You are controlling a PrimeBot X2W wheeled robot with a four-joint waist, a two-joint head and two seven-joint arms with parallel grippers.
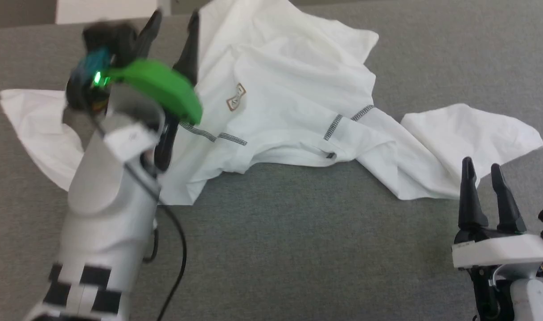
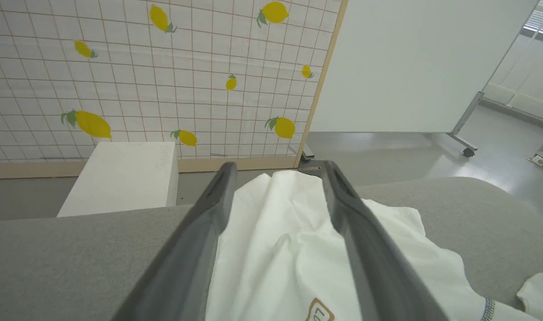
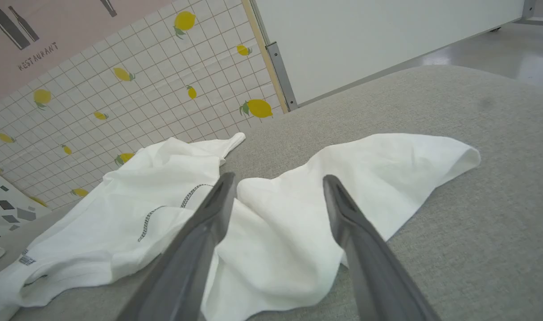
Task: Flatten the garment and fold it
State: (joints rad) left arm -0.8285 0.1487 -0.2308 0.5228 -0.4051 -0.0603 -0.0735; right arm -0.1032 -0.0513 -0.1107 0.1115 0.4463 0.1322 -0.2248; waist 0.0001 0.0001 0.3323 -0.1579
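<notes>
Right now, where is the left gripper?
In the head view the left gripper is at the upper left, open, its fingers in the air at the garment's left edge, just left of the small brown-edged label.
</notes>
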